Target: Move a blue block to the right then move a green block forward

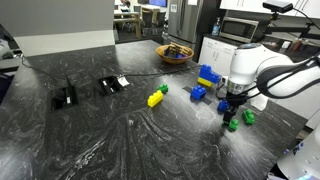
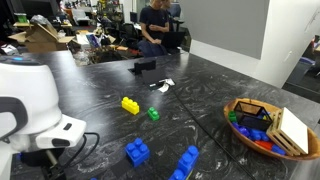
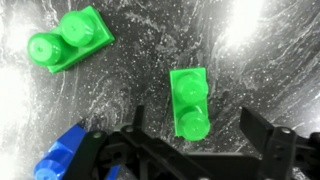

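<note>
On the dark tabletop (image 3: 260,60) | hand (image 3: 195,120) wide open, holding nothing | green block (image 3: 188,100) between jaws

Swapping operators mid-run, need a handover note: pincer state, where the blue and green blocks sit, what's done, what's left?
Pincer: open, holding nothing, fingers either side of the green block in the wrist view.
Green block: flat on the table, not gripped.
Blue block: on the table close beside the pincer, free.
Second green brick: lies apart, not the target.
Done: blue move probably, since the pincer is at green; the views cannot confirm it.
Left: close on the green block, move it forward, release.
</note>
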Robot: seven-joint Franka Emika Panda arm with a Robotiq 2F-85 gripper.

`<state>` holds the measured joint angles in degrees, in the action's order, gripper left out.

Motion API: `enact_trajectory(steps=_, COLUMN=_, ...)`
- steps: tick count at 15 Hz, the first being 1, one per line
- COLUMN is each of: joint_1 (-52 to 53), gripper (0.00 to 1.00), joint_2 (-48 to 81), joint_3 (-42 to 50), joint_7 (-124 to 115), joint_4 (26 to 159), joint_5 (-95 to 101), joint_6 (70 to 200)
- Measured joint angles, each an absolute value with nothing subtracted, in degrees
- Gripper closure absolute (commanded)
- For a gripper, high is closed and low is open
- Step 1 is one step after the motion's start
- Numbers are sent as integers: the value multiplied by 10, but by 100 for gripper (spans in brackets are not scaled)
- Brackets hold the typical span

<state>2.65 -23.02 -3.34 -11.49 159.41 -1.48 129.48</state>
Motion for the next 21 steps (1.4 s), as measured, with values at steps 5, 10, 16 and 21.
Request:
enact_trajectory(steps=5, joint_1=20, gripper=70, joint_2=-219, joint_3=-29, joint_7=-122, joint_4=1594, joint_5=-26, joint_6=1330)
enact_trajectory(steps=10, joint_1=19, gripper=90, joint_2=-207, joint_3=-25, joint_7=-122, joint_4=1593, joint_5=-40, joint_6=1347)
enact_trajectory(steps=16, joint_1=18, gripper=90, joint_2=-219, joint_3=-26, joint_7=-132, joint_4=1585, joint_5=-39, joint_6=1354)
enact_trajectory(steps=21, joint_1=17, gripper=90, joint_2=-303, joint_3=-35, joint_7=-161, joint_4=1587, joint_5=-24, joint_6=1343)
